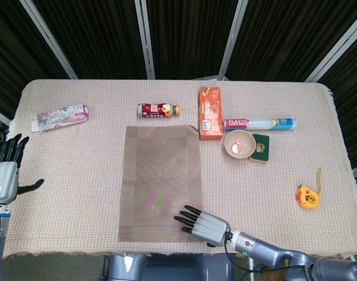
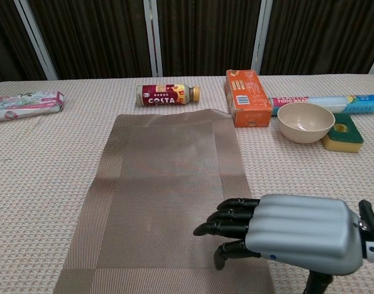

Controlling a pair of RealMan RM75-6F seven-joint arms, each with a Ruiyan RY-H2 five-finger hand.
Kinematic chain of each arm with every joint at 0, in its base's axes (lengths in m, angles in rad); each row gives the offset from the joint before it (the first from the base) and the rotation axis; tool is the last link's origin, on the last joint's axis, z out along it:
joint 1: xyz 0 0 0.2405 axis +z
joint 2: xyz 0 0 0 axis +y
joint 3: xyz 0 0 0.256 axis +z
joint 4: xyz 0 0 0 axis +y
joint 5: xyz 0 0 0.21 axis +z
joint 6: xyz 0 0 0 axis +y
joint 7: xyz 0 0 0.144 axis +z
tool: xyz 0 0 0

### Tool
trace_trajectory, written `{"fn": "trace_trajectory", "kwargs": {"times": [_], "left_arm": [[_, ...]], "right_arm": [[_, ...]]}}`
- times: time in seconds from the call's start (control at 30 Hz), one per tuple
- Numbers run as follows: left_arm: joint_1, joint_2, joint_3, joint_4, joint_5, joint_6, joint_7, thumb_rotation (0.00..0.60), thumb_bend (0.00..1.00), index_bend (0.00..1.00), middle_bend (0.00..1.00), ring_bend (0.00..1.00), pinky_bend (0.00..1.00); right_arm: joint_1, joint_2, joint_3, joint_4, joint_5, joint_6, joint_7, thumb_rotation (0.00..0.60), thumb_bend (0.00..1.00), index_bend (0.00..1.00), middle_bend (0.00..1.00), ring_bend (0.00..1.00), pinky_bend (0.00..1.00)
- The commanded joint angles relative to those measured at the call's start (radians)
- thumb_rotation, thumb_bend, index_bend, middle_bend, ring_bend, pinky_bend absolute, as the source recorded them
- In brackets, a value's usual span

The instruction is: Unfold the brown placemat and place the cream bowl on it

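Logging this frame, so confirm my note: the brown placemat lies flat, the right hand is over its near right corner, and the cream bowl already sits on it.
One error: the cream bowl is not on the brown placemat. The head view shows it on the tablecloth to the right, beside the green sponge. The right hand is over the mat's near right corner.

the placemat point(image 1: 161, 181) is laid mid-bench point(image 1: 79, 193); the bowl point(image 1: 239, 143) is set to its right, beside a sponge point(image 1: 261, 147).

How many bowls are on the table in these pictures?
1. The cream bowl stands to the right of the brown placemat, beside the orange box and touching the green sponge. No other bowl shows.
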Motion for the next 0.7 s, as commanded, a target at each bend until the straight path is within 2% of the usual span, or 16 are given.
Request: {"fn": "trace_trajectory", "kwargs": {"times": [0.03, 0.5, 0.6, 0.7], "left_arm": [[-0.001, -0.001, 0.001, 0.0, -0.002, -0.002, 0.0, 0.6, 0.08, 0.0, 0.0, 0.0, 0.0], [-0.006, -0.001, 0.002, 0.003, -0.009, -0.009, -0.007, 0.6, 0.08, 0.0, 0.0, 0.0, 0.0], [-0.007, 0.0, 0.003, 0.004, -0.008, -0.01, -0.009, 0.6, 0.08, 0.0, 0.0, 0.0, 0.0], [-0.007, 0.001, 0.005, 0.005, -0.007, -0.011, -0.012, 0.6, 0.08, 0.0, 0.0, 0.0, 0.0]], "right_arm": [[0.008, -0.02, 0.007, 0.01, 0.021, -0.013, -0.022, 0.6, 0.04, 0.27, 0.02, 0.0, 0.0], [0.032, -0.084, 0.009, 0.036, 0.066, -0.016, -0.058, 0.6, 0.05, 0.27, 0.02, 0.0, 0.0], [0.034, -0.09, 0.008, 0.042, 0.075, -0.011, -0.061, 0.6, 0.09, 0.27, 0.02, 0.0, 0.0], [0.035, -0.097, 0.008, 0.048, 0.085, 0.002, -0.057, 0.6, 0.17, 0.28, 0.02, 0.0, 0.0]]}}
